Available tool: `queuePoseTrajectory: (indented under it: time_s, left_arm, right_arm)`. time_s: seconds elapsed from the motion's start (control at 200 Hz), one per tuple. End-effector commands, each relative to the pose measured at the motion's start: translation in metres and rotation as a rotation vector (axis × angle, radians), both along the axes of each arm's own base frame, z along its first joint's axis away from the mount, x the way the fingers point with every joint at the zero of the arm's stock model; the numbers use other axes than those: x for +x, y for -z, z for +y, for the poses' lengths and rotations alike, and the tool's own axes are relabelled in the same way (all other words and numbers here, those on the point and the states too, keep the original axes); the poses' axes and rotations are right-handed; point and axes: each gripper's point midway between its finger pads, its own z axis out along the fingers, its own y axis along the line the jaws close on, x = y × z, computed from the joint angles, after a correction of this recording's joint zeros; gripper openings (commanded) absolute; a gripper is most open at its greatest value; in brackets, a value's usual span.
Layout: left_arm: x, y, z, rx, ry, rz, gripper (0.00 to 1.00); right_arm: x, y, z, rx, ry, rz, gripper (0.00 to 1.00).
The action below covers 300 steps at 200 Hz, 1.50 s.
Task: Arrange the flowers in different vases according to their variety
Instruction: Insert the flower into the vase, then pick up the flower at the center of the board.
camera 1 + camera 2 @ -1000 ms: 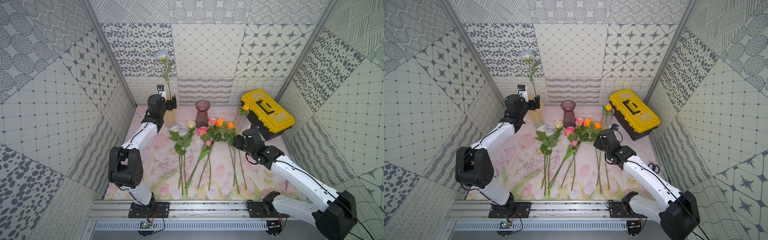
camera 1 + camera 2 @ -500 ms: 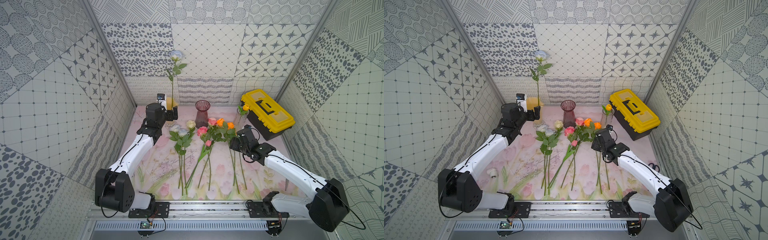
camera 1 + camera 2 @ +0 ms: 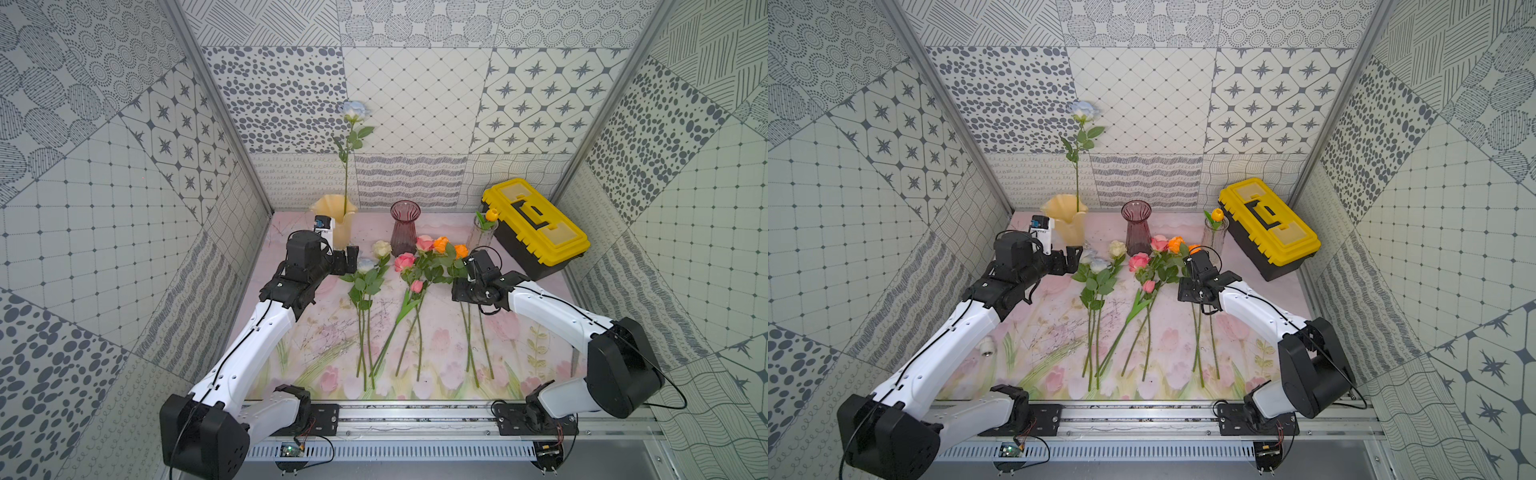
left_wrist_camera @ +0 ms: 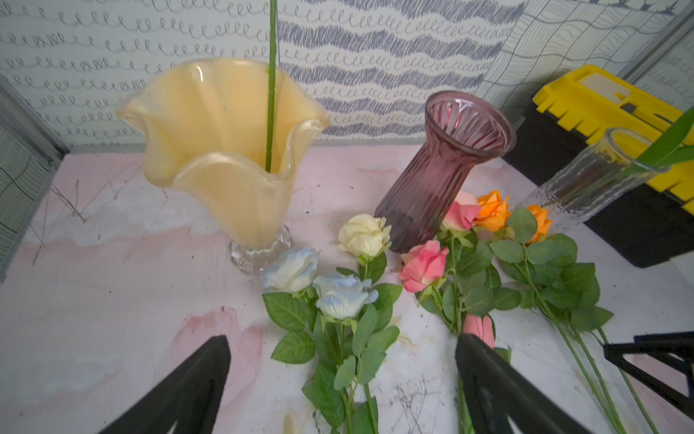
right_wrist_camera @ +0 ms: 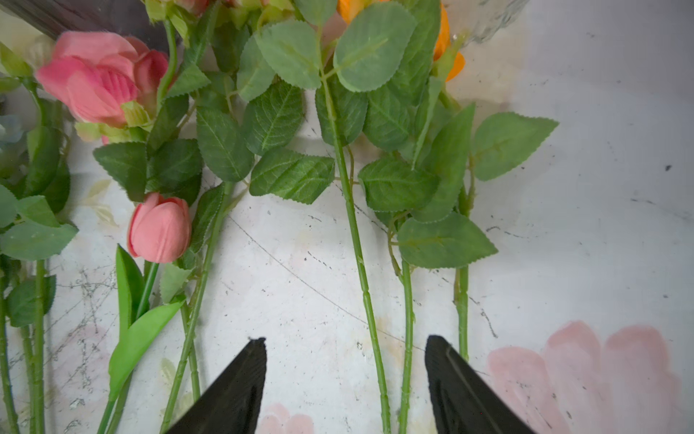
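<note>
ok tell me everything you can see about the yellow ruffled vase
The yellow ruffled vase is glossy, milky cream-yellow, glass by its look. It flares from a narrow waist to a wide wavy rim and sits on a clear knobbly foot. It stands upright at the back left of the floral mat, beside the purple vase but apart from it. One long-stemmed pale-blue rose stands in it, its stem running down inside. Nothing is gripping the vase.

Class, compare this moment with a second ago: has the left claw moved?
Yes. The left claw has pulled back from the cream vase toward the robot's base, and is open beside the pale-blue rose lying on the mat.
</note>
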Motion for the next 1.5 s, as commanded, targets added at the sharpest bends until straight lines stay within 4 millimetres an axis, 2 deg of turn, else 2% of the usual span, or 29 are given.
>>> queuePoseTrajectory:
  time_s: [0.0,0.195,0.415,0.78,0.935,1.241,1.496]
  left_arm:
    - [-0.038,0.044,-0.020,-0.114,0.076,0.211,0.98]
    - [-0.053,0.070,-0.027,-0.150,0.110,0.284,0.97]
    - [-0.057,0.077,-0.029,-0.152,0.120,0.291,0.97]
    - [-0.054,0.083,-0.031,-0.166,0.121,0.302,0.96]
    - [-0.054,0.085,-0.032,-0.171,0.119,0.310,0.96]
    - [-0.054,0.086,-0.033,-0.179,0.122,0.317,0.96]
    - [-0.053,0.087,-0.033,-0.181,0.118,0.320,0.96]
  right_arm:
    - [0.002,0.007,0.008,-0.014,-0.057,0.033,0.70]
    - [0.007,0.024,0.006,-0.082,-0.079,0.080,0.66]
    - [0.009,0.038,0.006,-0.112,-0.095,0.116,0.61]
    - [0.011,0.047,0.014,-0.103,-0.111,0.147,0.53]
    - [0.008,0.057,0.013,-0.115,-0.113,0.173,0.50]
    - [0.003,0.076,0.010,-0.159,-0.109,0.227,0.35]
    - [0.002,0.076,0.009,-0.176,-0.103,0.221,0.08]
